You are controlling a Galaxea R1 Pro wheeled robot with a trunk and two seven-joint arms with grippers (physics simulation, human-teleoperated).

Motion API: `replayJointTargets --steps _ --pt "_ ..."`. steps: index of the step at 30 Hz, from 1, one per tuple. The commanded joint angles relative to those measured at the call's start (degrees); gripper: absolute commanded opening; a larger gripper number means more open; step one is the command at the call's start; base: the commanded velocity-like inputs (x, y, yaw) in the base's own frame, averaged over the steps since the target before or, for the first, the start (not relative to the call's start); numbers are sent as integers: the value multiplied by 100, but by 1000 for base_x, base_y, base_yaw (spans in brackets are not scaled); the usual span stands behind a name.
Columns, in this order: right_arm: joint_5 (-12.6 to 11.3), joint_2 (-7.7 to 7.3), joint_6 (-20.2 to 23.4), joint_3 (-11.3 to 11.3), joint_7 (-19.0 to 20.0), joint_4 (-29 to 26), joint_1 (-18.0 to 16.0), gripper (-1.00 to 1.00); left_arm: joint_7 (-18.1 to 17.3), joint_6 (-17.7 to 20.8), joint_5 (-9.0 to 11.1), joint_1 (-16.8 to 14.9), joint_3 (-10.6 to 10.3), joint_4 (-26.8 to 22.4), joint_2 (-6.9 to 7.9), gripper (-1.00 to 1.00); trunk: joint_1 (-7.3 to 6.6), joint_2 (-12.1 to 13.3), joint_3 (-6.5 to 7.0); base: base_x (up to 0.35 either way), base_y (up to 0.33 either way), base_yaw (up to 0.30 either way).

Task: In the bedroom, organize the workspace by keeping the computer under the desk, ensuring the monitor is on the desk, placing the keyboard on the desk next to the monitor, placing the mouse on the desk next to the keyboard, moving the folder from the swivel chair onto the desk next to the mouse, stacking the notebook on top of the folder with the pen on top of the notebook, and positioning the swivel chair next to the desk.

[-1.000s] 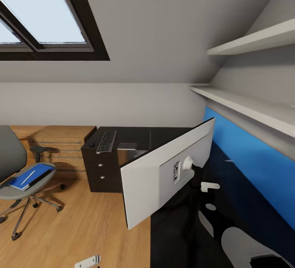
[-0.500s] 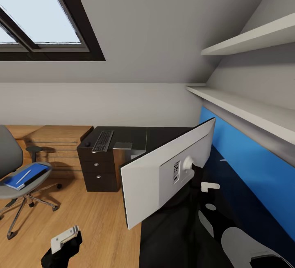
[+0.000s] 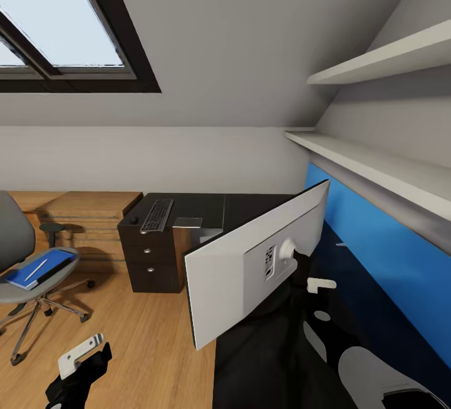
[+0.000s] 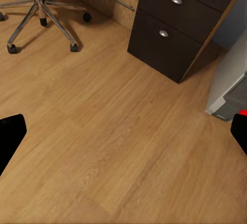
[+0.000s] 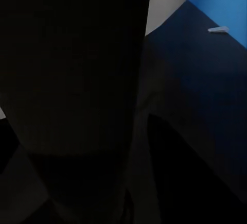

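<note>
Monitor (image 3: 250, 268) carried tilted toward desk (image 3: 188, 208); right grip unclear, left gripper (image 4: 123, 126) fingers apart; it could clip the keyboard (image 3: 156, 215)

White monitor (image 3: 250, 265) tilted, midair; keyboard (image 3: 156, 215) on desk (image 3: 188, 208).

Head cam high, L wrist floorward

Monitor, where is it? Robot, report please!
Monitor lifted, right arm behind it, grip hidden. Left gripper open, empty, low over floor. Keyboard on desk. Folder on swivel chair.
</note>
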Motion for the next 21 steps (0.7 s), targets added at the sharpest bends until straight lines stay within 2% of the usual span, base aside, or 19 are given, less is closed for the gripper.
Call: replayJointTargets --steps 1,13,21 --pt "-75 -7 -36 97 -43 2 -6 -100 17 23 41 -1 4 -13 0 100 2 -8 -8 0 -68 0" --pt "-82 -46 -44 97 -31 2 -2 -100 3 37 24 -1 14 -23 20 100 2 -8 -8 0 -248 0" --pt "-84 -68 -36 97 -25 -5 -5 -100 3 41 24 0 14 -23 22 100 2 -8 -8 -44 -99 0"
